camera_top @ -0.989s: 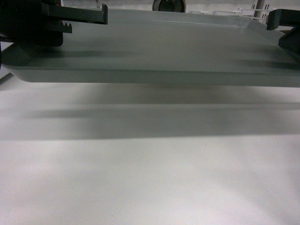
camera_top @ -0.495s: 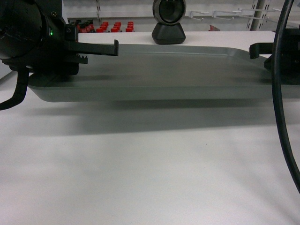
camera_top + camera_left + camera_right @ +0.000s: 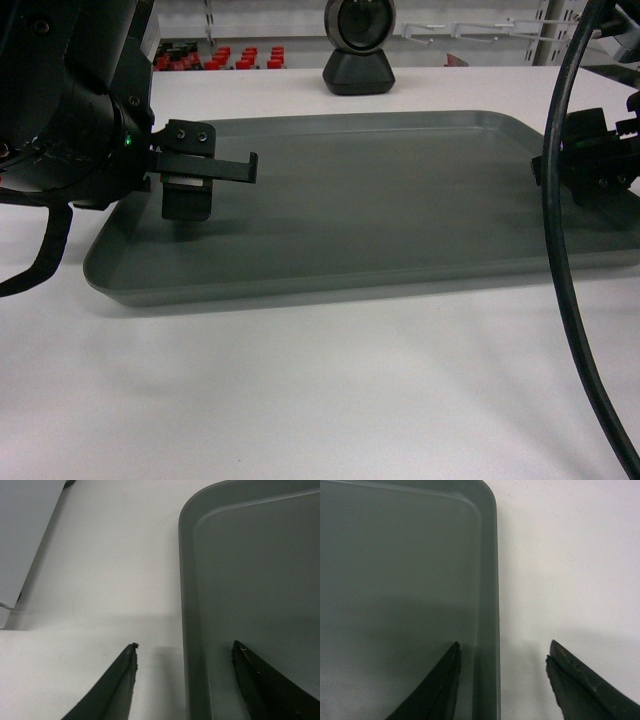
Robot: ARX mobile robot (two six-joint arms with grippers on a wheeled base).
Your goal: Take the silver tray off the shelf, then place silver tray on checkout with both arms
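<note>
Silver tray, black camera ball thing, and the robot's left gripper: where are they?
silver tray [image 3: 380, 200], head view, flat bottom.
black scanner [image 3: 360, 45], head view, its round head.
left gripper [image 3: 182, 682], left wrist view, midway between its fingertips, astride the rim.

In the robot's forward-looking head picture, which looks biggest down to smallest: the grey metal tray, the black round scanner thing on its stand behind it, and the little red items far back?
1. Grey-silver metal tray
2. Black round scanner on its stand
3. Small red items, far off, so unsure
</note>
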